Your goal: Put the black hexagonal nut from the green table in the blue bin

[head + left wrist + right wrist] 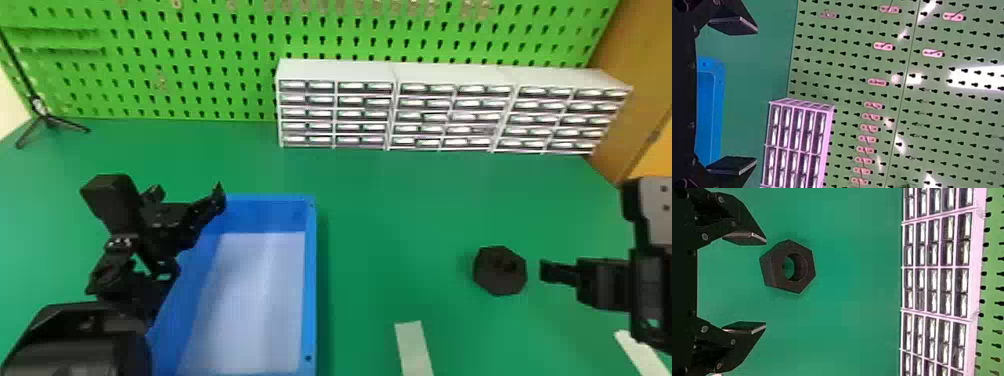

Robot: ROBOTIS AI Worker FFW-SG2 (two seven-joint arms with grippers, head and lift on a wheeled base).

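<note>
The black hexagonal nut [500, 271] lies on the green table, right of the blue bin [311, 280]. My right gripper [557, 273] is just right of the nut in the head view. In the right wrist view the nut [807, 272] lies just beyond the fingertips of my right gripper [765, 282], nearer one finger and not between them; the fingers stand open. Over the bin's left side is my left gripper [196, 231]. The left wrist view has my left gripper [755, 96] wide open with nothing held, and the bin's blue rim [718, 105] behind it.
White drawer cabinets [450, 75] stand at the back against the green pegboard [200, 65]. A small black tripod [47, 120] is at the far left. Pale strips [414, 347] mark the table's front, and an orange-brown panel [630, 90] rises at the right.
</note>
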